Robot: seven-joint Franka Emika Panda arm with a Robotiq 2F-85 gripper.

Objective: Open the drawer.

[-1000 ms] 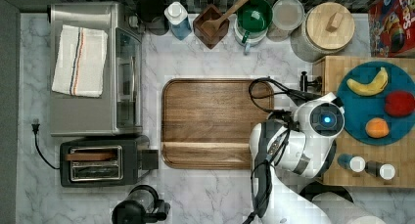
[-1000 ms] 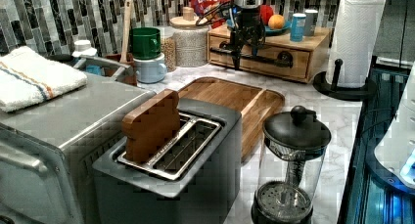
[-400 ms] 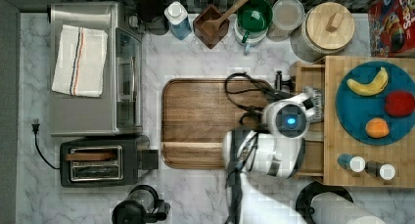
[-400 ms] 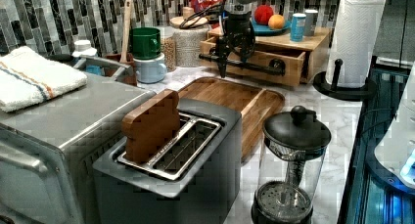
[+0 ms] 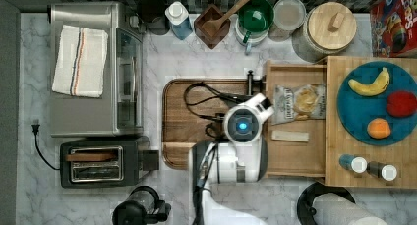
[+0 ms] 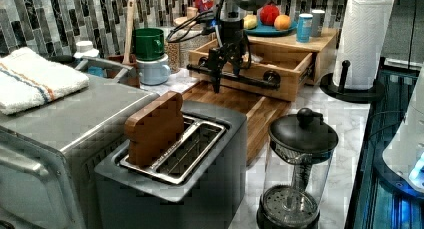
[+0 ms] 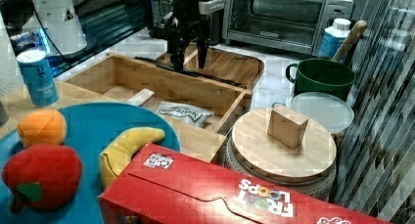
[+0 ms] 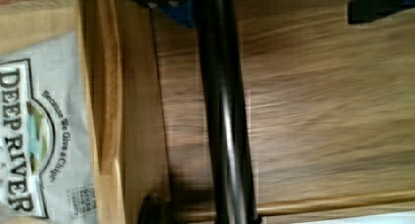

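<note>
The arm points straight down; the jaws (image 6: 226, 73) stand open astride the handle (image 6: 235, 78) of the pulled-out drawer (image 5: 295, 151).

Pale wooden drawer (image 5: 295, 151), glossy black metal handle (image 8: 225, 111), dark wood tray (image 5: 179, 112)

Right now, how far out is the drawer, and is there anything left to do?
Mostly done: the drawer stands pulled well out over the wooden tray, its inside open, with a chip bag lying in it. In hand: the pincer stands at the black handle, fingers spread either side of the bar. Left: probably just lifting clear, unless you want it pulled further.
</note>
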